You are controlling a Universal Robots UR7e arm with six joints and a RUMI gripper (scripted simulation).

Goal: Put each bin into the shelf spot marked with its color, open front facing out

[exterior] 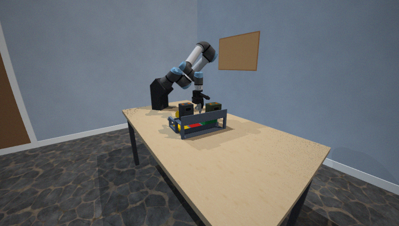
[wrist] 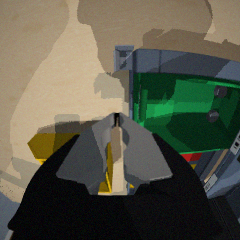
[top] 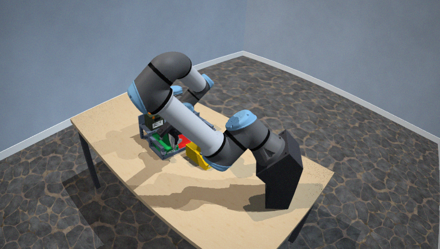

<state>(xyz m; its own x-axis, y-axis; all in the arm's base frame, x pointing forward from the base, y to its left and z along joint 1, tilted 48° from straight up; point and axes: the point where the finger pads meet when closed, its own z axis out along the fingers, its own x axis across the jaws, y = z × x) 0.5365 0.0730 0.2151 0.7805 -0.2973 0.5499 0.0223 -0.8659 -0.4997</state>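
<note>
The green bin (top: 164,141) (wrist: 167,102) lies in the shelf (top: 159,151) (exterior: 204,117) (wrist: 185,62) at its end spot, with two dark round parts (wrist: 213,116) inside. In the wrist view its front edge is close behind the shelf's front lip. My gripper (top: 173,148) (exterior: 199,111) (wrist: 117,113) is shut and empty, its tips near that lip, beside the green bin; contact cannot be told. The yellow bin (top: 193,152) (exterior: 177,114) (wrist: 54,145) stands on the table in front of the shelf; its parts are hidden. The yellow mark (exterior: 183,127) shows at the shelf's other end.
A red mark (top: 184,141) (exterior: 195,125) lies in the middle of the shelf. A dark grey box (exterior: 186,110) and an olive box (top: 152,121) (exterior: 213,107) stand above the shelf's spots, one on each side of my gripper in the exterior view. My arm hides part of the shelf.
</note>
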